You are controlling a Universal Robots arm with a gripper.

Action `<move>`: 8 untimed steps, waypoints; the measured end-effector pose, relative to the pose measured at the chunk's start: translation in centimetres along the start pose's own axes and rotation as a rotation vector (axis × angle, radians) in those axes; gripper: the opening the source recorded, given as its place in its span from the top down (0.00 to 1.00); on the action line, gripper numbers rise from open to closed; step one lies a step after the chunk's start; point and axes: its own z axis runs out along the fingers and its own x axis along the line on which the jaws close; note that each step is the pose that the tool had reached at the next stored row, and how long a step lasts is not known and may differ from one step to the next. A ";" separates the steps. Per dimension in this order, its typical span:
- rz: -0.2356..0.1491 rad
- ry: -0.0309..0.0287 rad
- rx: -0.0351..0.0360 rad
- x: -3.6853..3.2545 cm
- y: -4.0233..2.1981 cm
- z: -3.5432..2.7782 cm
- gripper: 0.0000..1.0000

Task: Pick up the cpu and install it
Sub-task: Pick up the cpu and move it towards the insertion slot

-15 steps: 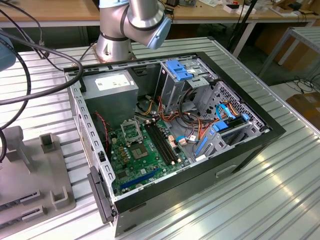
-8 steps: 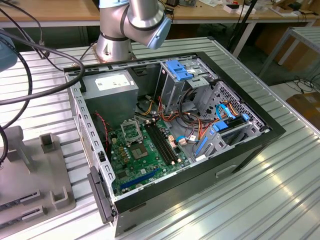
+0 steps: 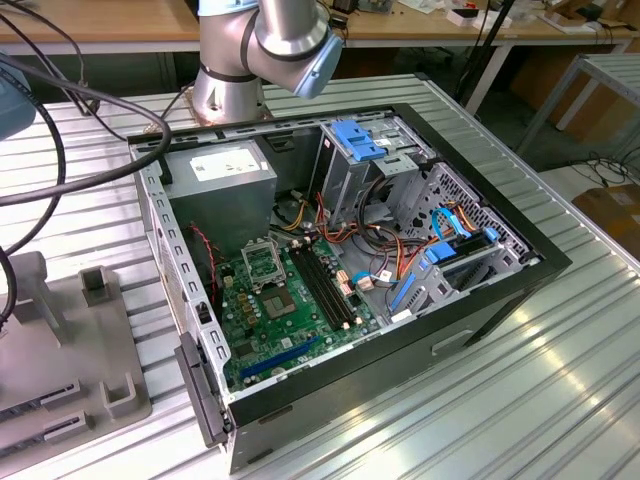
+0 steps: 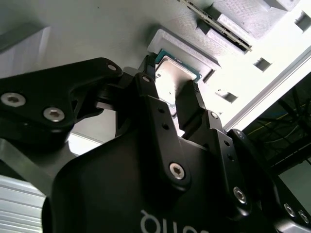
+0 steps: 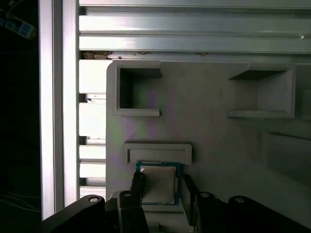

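The cpu (image 5: 158, 182), a small square chip with a silvery top and a green rim, lies between my two black fingers (image 5: 137, 187) in both wrist views. My gripper (image 5: 160, 188) is shut on its two opposite edges, just in front of a small raised holder (image 5: 158, 153) on a pale grey fixture plate (image 5: 209, 126). In the second wrist view the cpu (image 4: 170, 77) shows between the fingertips of the gripper (image 4: 171, 92), close over the holder (image 4: 187, 48). The open computer case (image 3: 340, 260) holds the green motherboard (image 3: 290, 320) with its dark-framed socket (image 3: 262, 262).
The arm's base and elbow (image 3: 280, 40) stand behind the case. The grey fixture (image 3: 70, 350) with upright blocks sits on the exterior view's left of the case. Black cables (image 3: 80, 100) loop above it. Memory slots (image 3: 325, 285), wire bundles and blue drive brackets (image 3: 360, 140) crowd the case.
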 end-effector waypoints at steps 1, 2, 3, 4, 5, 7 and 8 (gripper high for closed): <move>0.000 0.0000 0.0000 0.00 0.00 0.00 0.55; 0.000 0.0000 0.0000 0.00 0.00 0.00 0.55; 0.000 0.0001 0.0001 0.00 0.00 0.00 0.55; 0.000 0.0001 0.0001 0.00 -0.01 0.00 0.55; 0.000 0.0001 0.0001 0.00 0.00 0.00 0.55; 0.000 0.0001 0.0001 0.04 -0.01 0.03 0.55; 0.000 0.0001 0.0001 0.07 -0.01 0.05 0.55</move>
